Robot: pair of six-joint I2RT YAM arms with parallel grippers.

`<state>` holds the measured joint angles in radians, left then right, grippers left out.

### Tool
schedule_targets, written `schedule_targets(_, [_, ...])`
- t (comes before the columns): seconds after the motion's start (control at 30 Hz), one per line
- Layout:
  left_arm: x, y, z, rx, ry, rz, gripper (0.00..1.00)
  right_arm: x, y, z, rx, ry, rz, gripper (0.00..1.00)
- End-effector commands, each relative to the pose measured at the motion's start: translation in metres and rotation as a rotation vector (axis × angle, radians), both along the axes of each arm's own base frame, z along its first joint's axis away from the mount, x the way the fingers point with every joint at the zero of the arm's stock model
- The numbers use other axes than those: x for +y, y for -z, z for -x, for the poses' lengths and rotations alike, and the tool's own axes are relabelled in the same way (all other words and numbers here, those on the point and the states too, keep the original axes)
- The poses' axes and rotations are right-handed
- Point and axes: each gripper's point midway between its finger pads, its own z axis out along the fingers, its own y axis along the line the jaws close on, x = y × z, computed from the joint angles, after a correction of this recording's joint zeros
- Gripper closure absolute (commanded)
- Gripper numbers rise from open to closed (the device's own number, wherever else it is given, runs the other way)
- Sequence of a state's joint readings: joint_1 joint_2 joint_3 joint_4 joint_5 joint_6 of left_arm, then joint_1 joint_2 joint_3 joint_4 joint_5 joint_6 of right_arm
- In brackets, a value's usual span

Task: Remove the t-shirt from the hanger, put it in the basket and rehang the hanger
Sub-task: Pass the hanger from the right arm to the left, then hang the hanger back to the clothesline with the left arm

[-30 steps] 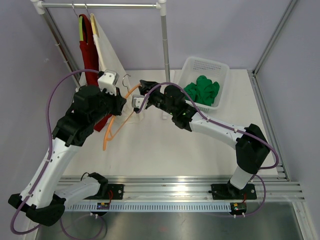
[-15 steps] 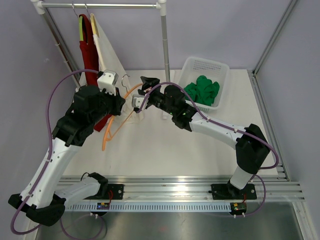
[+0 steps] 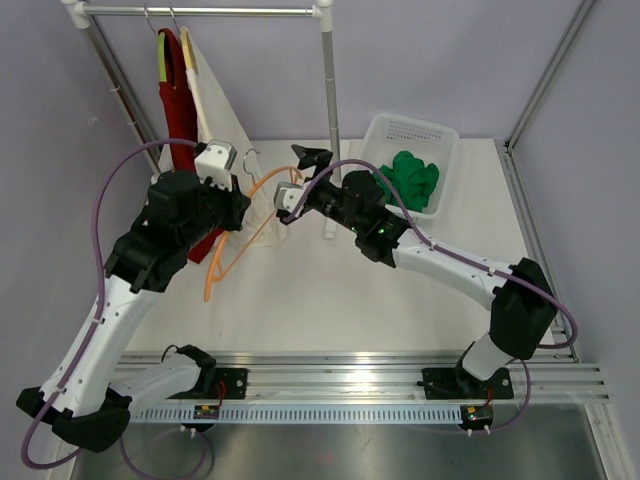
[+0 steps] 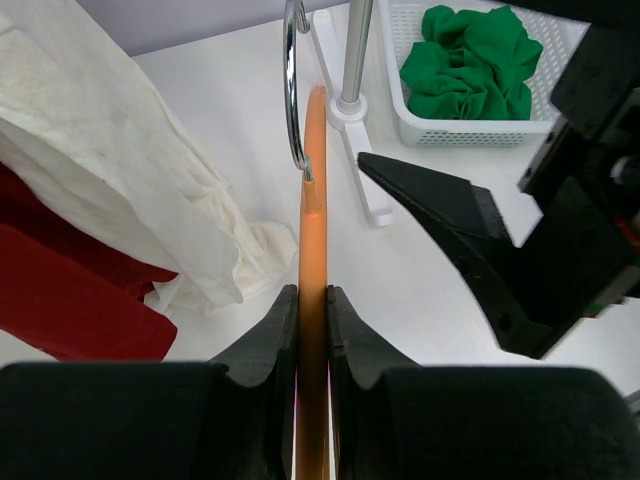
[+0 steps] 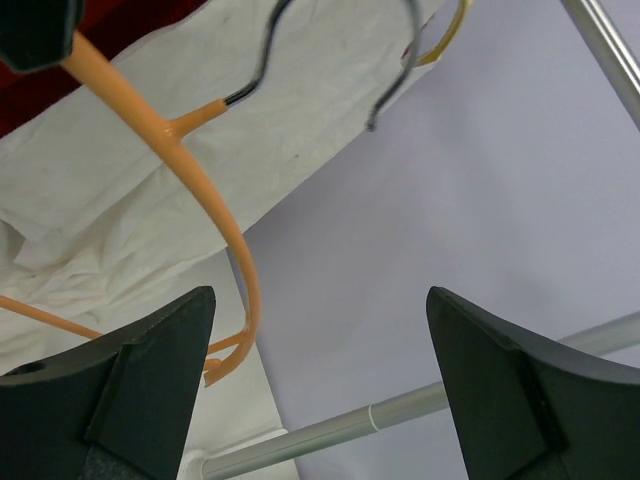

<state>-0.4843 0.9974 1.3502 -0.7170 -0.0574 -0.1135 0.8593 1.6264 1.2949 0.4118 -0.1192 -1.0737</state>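
My left gripper [image 3: 243, 207] is shut on the wire of a bare orange hanger [image 3: 224, 256], which it holds above the table; the left wrist view shows the hanger [image 4: 312, 240] clamped between the jaws of the left gripper [image 4: 312, 300]. No cloth is on it. The right gripper [image 3: 303, 172] stands open just right of the hanger's metal hook. In its wrist view, the right gripper [image 5: 320, 300] has nothing between its fingers and the hanger [image 5: 215, 205] curves past on the left. A crumpled green t-shirt [image 3: 405, 180] lies in the white basket [image 3: 432, 135].
A white garment [image 3: 215, 110] and a red one [image 3: 178, 105] hang from the rack rail [image 3: 200, 11] at the back left. The rack's upright post [image 3: 331, 90] stands between the grippers and the basket.
The right gripper's jaws have opened wide, and it has drawn back to the right, away from the hanger. The left arm and the hanger have stayed still.
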Motion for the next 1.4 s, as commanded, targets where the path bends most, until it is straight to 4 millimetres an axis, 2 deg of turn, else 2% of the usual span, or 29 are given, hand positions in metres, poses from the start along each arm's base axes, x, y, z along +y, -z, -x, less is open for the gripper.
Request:
schedule_targets(0.0, [-0.002,-0.023,-0.009,-0.075,-0.016,0.036,1.00,-0.026,-0.048,0.013,0.036,0.034,-0.162,0.05])
schedule_targets(0.13, [-0.004,-0.024,-0.016,-0.081,-0.022,0.028,1.00,-0.051,-0.053,0.023,0.138,0.079,-0.270,0.04])
schedule_targets(0.2, [-0.005,-0.024,-0.022,-0.075,-0.029,0.020,1.00,-0.063,-0.052,0.025,0.217,0.119,-0.343,0.03])
schedule_targets(0.23, [-0.007,-0.023,-0.025,-0.074,-0.028,0.018,1.00,-0.072,-0.052,0.031,0.265,0.131,-0.400,0.00])
schedule_targets(0.37, [-0.010,-0.028,-0.035,-0.087,-0.034,0.018,1.00,-0.095,-0.048,0.047,0.383,0.143,-0.533,0.01])
schedule_targets(0.4, [-0.011,-0.035,-0.037,-0.101,-0.036,0.025,1.00,-0.099,-0.039,0.049,0.416,0.156,-0.554,0.01])
schedule_targets(0.43, [-0.012,-0.035,-0.040,-0.098,-0.039,0.024,1.00,-0.110,-0.044,0.053,0.441,0.170,-0.620,0.00])
schedule_targets(0.63, [-0.015,-0.053,-0.050,-0.134,-0.058,0.052,1.00,-0.144,-0.031,0.063,0.542,0.263,-0.766,0.01])
schedule_targets(0.7, [-0.015,-0.052,-0.056,-0.124,-0.076,0.055,1.00,-0.153,-0.022,0.065,0.556,0.297,-0.775,0.00])
schedule_targets(0.77, [-0.018,-0.055,-0.058,-0.125,-0.075,0.061,1.00,-0.167,-0.028,0.070,0.537,0.313,-0.812,0.01])
schedule_targets(0.8, [-0.018,-0.057,-0.059,-0.126,-0.080,0.063,1.00,-0.171,-0.023,0.071,0.538,0.324,-0.815,0.01])
schedule_targets(0.83, [-0.017,-0.059,-0.060,-0.130,-0.088,0.065,1.00,-0.177,-0.029,0.074,0.529,0.323,-0.840,0.01])
schedule_targets(1.03, [-0.018,-0.065,-0.072,-0.144,-0.109,0.062,1.00,-0.195,-0.040,0.092,0.545,0.297,-0.897,0.01])
schedule_targets(1.2, [-0.026,-0.070,-0.083,-0.148,-0.104,0.068,1.00,-0.204,-0.042,0.100,0.542,0.291,-0.907,0.01])
schedule_targets(1.37, [-0.024,-0.075,-0.096,-0.159,-0.139,0.052,1.00,-0.210,-0.046,0.106,0.522,0.271,-0.930,0.01])
